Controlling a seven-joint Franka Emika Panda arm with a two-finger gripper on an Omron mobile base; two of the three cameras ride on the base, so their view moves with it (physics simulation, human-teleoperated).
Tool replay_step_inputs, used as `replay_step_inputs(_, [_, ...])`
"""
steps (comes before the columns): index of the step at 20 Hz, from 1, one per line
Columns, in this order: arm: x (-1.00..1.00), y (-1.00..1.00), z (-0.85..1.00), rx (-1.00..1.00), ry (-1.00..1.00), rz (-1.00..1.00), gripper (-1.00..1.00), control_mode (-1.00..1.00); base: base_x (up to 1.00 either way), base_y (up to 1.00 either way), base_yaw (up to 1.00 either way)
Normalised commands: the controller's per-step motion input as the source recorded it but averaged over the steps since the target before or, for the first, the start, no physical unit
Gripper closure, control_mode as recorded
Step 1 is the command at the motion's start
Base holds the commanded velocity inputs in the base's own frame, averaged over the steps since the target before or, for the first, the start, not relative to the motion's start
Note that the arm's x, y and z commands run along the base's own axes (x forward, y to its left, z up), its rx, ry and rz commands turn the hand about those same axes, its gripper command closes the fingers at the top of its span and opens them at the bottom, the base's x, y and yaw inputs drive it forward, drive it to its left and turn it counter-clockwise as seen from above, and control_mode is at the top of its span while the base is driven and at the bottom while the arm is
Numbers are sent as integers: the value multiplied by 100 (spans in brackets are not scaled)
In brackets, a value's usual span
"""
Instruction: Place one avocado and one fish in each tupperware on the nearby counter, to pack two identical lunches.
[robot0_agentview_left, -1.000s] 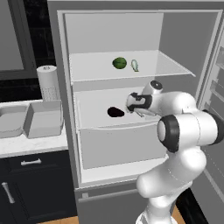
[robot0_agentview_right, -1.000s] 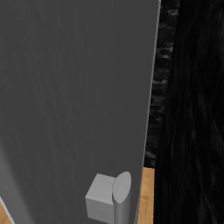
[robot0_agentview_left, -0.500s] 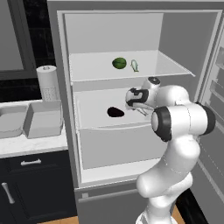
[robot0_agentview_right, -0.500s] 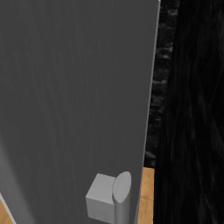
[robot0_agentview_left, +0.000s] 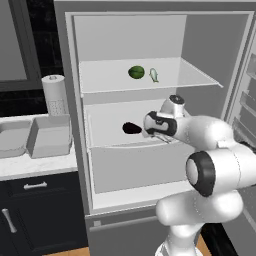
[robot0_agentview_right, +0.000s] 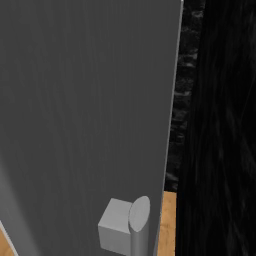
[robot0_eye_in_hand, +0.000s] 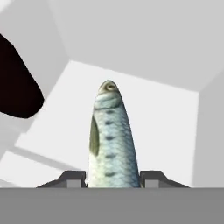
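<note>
Your hand (robot0_eye_in_hand: 113, 179) is inside the fridge (robot0_agentview_left: 70, 60) over the middle shelf (robot0_agentview_left: 107, 127), its fingers (robot0_eye_in_hand: 72, 178) closed against both sides of a fish (robot0_eye_in_hand: 111, 140). A dark avocado (robot0_agentview_left: 132, 128) lies just beside it. On the upper shelf (robot0_agentview_left: 110, 80), a green avocado (robot0_agentview_left: 136, 72) and a second fish (robot0_agentview_left: 154, 75) sit side by side; two tupperwares (robot0_agentview_left: 49, 139) rest on the worktop (robot0_agentview_left: 35, 165).

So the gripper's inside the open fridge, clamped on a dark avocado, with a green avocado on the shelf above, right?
Not quite: the gripper is clamped on a silvery-blue scaled fish, as the hand view shows. The dark avocado lies beside it on that fridge shelf; the green avocado is on the shelf above.
</note>
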Motion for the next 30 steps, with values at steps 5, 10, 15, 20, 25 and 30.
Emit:
replay_step_inputs(5, [-100, 0, 32, 0, -1, 0, 100, -100, 0, 0, 0])
replay_step_inputs(10, [-98, 0, 78, 0, 0, -1, 100, -100, 0, 0, 0])
replay_step_inputs(15, [-97, 0, 63, 0, 0, -4, 100, -100, 0, 0, 0])
replay_step_inputs(20, [-100, 0, 19, 0, 0, -2, 100, -100, 0, 0, 0])
replay_step_inputs(25, [0, 0, 0, 0, 0, 0, 100, 100, -96, 42, 1])
replay_step_inputs(30, [0, 0, 0, 0, 0, 0, 100, 100, -17, 100, 1])
